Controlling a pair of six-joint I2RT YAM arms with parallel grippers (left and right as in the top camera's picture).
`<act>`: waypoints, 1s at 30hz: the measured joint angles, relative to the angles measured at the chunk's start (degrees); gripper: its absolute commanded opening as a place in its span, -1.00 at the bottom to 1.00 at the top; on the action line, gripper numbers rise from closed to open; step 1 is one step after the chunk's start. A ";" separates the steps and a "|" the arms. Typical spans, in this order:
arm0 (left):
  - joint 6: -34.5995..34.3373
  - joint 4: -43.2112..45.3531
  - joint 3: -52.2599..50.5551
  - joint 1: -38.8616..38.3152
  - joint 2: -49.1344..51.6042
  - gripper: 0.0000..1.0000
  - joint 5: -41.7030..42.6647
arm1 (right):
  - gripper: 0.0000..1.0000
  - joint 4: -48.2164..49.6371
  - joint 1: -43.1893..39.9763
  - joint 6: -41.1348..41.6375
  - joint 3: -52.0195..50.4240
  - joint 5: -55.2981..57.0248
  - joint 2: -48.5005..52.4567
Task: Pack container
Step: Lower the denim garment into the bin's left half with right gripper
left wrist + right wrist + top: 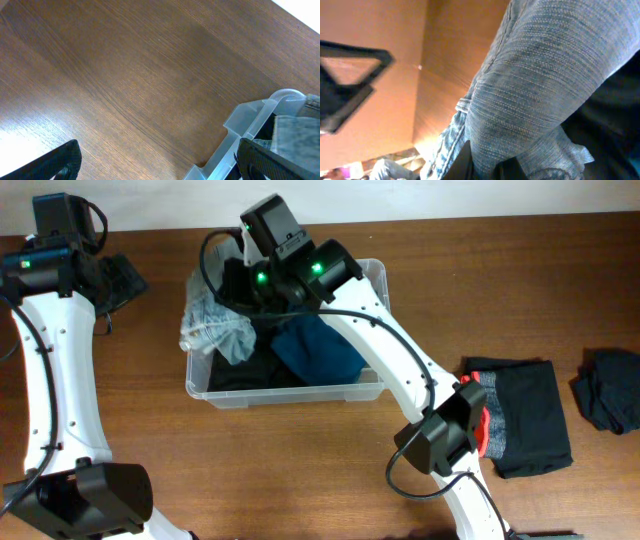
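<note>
The right gripper (250, 288) is clenching the grey cloth (215, 330) over the left end of the container (372, 275), which is sitting mid-way along the table (300, 470), while the left gripper (160, 162) is hanging wide open beside it, and the cloth, already bulging at the left wall, is risking a spill outside once let go.

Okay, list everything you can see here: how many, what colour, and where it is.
table: one, brown wood, under everything
bin: one, clear, back middle of the table
grey cloth: one, grey, left end of the bin
teal cloth: one, teal, middle of the bin
black cloth: one, black, bottom of the bin
red-edged cloth: one, black with a red edge, folded on the table to the right
dark cloth: one, dark, far right
left claw: one, black, open, left of the bin
right claw: one, black, above the bin, shut on the grey cloth
</note>
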 measured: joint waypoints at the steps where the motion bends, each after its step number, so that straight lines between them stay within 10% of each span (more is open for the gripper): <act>1: 0.00 0.00 0.00 0.00 0.00 0.99 0.00 | -0.84 0.00 0.00 -0.17 -0.79 0.00 -0.02; 8: 0.00 0.00 0.00 0.00 0.00 0.99 0.00 | -0.62 -2.89 0.00 -0.87 -3.10 2.01 -0.02; 15: 0.00 0.00 0.00 0.00 0.00 0.99 0.00 | 0.37 -9.01 0.00 -1.27 -3.13 9.35 -0.02; 30: 0.00 0.00 0.00 0.00 0.00 0.99 0.00 | 0.42 -21.07 -2.75 -4.31 -3.19 27.96 -0.04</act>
